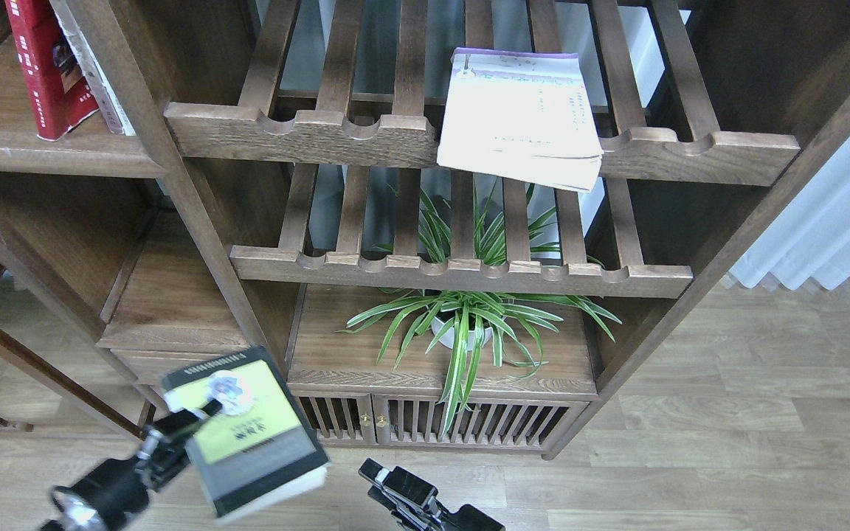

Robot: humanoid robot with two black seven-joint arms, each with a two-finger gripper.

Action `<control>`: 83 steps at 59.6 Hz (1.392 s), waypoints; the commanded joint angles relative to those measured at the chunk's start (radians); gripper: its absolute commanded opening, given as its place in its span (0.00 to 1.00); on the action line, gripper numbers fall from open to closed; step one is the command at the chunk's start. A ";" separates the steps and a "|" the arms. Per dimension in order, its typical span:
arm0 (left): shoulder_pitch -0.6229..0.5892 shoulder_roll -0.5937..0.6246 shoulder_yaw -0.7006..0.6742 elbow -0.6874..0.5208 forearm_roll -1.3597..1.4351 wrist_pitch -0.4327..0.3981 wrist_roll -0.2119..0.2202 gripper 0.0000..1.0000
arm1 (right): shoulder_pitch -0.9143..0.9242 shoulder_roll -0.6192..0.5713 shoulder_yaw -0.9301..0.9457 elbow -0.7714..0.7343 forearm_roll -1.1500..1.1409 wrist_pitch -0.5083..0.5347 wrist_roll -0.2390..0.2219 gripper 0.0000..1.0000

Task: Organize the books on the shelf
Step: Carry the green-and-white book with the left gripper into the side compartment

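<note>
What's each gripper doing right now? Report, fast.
Left gripper: closed on the grey-black book.
Right gripper: holding nothing; open or closed cannot be told.

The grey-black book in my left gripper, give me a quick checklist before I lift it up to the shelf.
1. Grip: left gripper clamps the grey-black book at its cover edge: ok.
2. Book level: it is tilted, pages sagging: not ok.
3. Shelf has room beside the dark red book: ok.
4. Right gripper clear of the lift path: ok.
5. Cream-white book lies on the slatted rack, overhanging its front rail: not ok.
6. Grip firmness: cannot tell.
</note>
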 commanded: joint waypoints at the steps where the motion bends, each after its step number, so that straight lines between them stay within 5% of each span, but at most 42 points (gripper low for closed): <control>1: 0.019 0.046 -0.210 -0.031 0.001 0.000 0.027 0.05 | 0.002 0.000 0.000 -0.003 -0.001 0.000 -0.001 0.99; 17: -0.013 0.110 -0.508 -0.071 0.075 0.000 0.067 0.04 | -0.001 0.000 0.000 -0.007 -0.001 0.000 -0.001 0.99; 29: -0.249 0.106 -0.577 -0.054 0.336 0.000 0.070 0.04 | -0.004 0.000 0.000 -0.007 0.000 0.000 -0.001 0.99; 56: -0.732 -0.048 -0.549 0.113 0.926 0.000 0.110 0.04 | -0.027 0.000 0.000 -0.007 0.002 0.000 0.001 0.99; 83: -1.107 -0.157 -0.348 0.315 1.074 0.000 0.161 0.05 | -0.036 0.000 0.001 -0.006 0.005 0.000 0.006 0.99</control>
